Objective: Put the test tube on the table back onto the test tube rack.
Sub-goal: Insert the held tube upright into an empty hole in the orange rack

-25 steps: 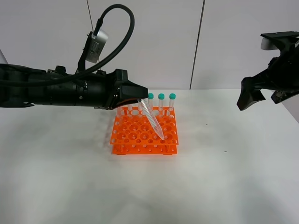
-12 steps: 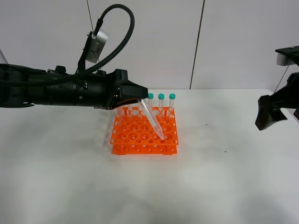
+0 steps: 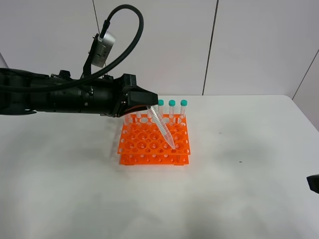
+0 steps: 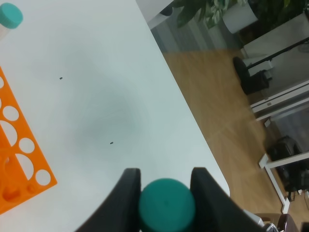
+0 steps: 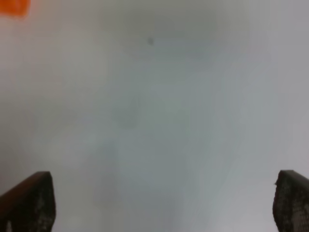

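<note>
My left gripper is shut on the test tube at its cap end. The tube slants down to the right, its pointed tip at a hole in the front right part of the orange test tube rack. In the left wrist view the fingers clamp the teal cap, and a rack corner shows. Six tubes stand in the rack's back row. My right gripper is open and empty over bare table; only a dark edge of it shows at the right edge.
The white table spreads around the rack. The table's right edge, with floor, plants and furniture beyond, shows in the left wrist view. A grey panelled wall stands behind.
The right arm has moved from the upper right toward the camera and out past the right edge of the exterior view. The left gripper and its tube have not moved.
</note>
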### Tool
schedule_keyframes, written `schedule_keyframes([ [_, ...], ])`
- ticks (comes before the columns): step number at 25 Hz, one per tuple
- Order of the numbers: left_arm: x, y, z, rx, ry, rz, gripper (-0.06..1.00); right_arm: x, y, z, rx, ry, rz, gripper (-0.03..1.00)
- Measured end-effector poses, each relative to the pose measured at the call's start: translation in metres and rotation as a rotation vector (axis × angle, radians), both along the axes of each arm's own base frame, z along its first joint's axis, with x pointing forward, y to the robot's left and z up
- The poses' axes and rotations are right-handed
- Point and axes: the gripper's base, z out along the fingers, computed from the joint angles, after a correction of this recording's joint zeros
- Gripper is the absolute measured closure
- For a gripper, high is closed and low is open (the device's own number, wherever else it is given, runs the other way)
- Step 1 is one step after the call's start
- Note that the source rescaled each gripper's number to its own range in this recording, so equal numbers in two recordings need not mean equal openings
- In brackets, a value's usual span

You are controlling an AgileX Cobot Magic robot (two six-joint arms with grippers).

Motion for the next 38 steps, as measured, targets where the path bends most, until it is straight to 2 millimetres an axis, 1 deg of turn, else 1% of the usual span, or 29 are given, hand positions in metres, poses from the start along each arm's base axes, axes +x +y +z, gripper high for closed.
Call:
schedule_keyframes([
  [2,0.0,0.0,0.0,0.0,0.0,0.0,0.94,-0.018,-0.001,-0.005,0.018,-0.073,-0.011,-0.03],
  [4,0.0,0.0,0.0,0.0,0.0,0.0,0.94,-0.03,-0.002,-0.008,0.035,-0.12,-0.025,-0.03],
  [7,0.0,0.0,0.0,0.0,0.0,0.0,0.94,-0.042,-0.004,-0.006,0.038,-0.195,-0.035,-0.03],
  [12,0.0,0.0,0.0,0.0,0.0,0.0,0.94,-0.045,-0.004,-0.005,0.043,-0.214,-0.038,-0.03],
  [17,0.0,0.0,0.0,0.003,-0.001,-0.002,0.94,-0.047,-0.005,-0.005,0.043,-0.227,-0.08,-0.03],
  [20,0.0,0.0,0.0,0.006,-0.002,-0.004,0.94,-0.055,-0.006,-0.004,0.047,-0.284,-0.083,-0.03],
  [23,0.0,0.0,0.0,0.005,-0.002,-0.005,0.94,-0.071,-0.006,-0.002,0.054,-0.381,-0.081,-0.03],
  [25,0.0,0.0,0.0,0.005,-0.002,-0.006,0.94,-0.078,-0.006,-0.002,0.059,-0.424,-0.08,-0.03],
  [29,-0.001,0.0,0.001,0.004,-0.007,-0.008,0.94,-0.079,-0.006,-0.003,0.059,-0.428,-0.079,-0.03],
  [32,-0.004,0.001,0.008,0.002,-0.032,-0.014,0.94,-0.079,-0.006,-0.003,0.059,-0.429,-0.079,-0.03],
  [38,-0.021,0.007,0.039,-0.035,-0.131,-0.042,0.94,-0.079,-0.006,-0.003,0.059,-0.43,-0.079,-0.03],
])
